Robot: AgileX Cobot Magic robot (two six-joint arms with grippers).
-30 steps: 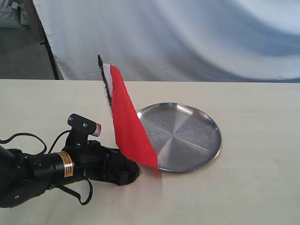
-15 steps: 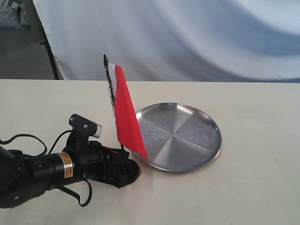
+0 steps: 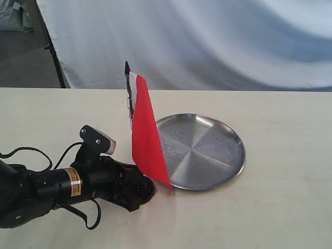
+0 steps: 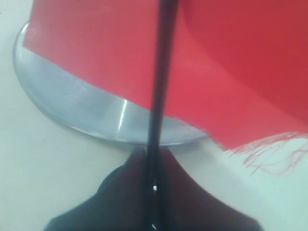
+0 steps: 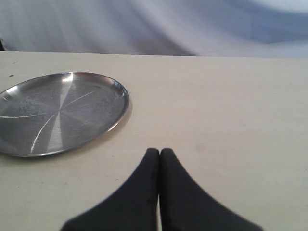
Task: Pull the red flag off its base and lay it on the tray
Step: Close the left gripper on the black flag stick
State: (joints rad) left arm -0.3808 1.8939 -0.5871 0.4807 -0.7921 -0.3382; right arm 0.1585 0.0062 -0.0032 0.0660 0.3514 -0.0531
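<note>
Here there is one red flag [image 3: 147, 140], one tray [image 3: 218, 155] and two grippers, though only one arm shows in the exterior view. That arm lies low along the table [image 3: 280, 207] on the left, and its left gripper [image 3: 148, 189] sits just beside the tray's near-left rim.

In the left wrist view, the left gripper [image 4: 150, 155] is clamped on the flag's thin black stick [image 4: 159, 91], with the two dark fingers [image 4: 126, 192] pressed against it from either side. The stick stands nearly upright, leaning a little, with its pointed tip [image 3: 127, 67] well above the table. The foot of the stick is hidden behind the gripper.

The single red cloth [image 4: 231, 72] hangs down from the stick on the tray's side and covers part of the tray's left rim in the exterior view. Its lower corner comes close to the table. I cannot tell whether the cloth touches the tray [image 4: 72, 106]. A narrow white strip [image 3: 134, 85] runs beside the stick near the top, and a few loose red threads [image 4: 274, 154] fray from the lower edge.

The right gripper [image 5: 159, 152] has its two fingers pressed together with nothing between them. It is poised over bare table [image 5: 221, 110], apart from the tray [image 5: 120, 96]. One pale cloth backdrop [image 3: 207, 41] hangs behind the table.
</note>
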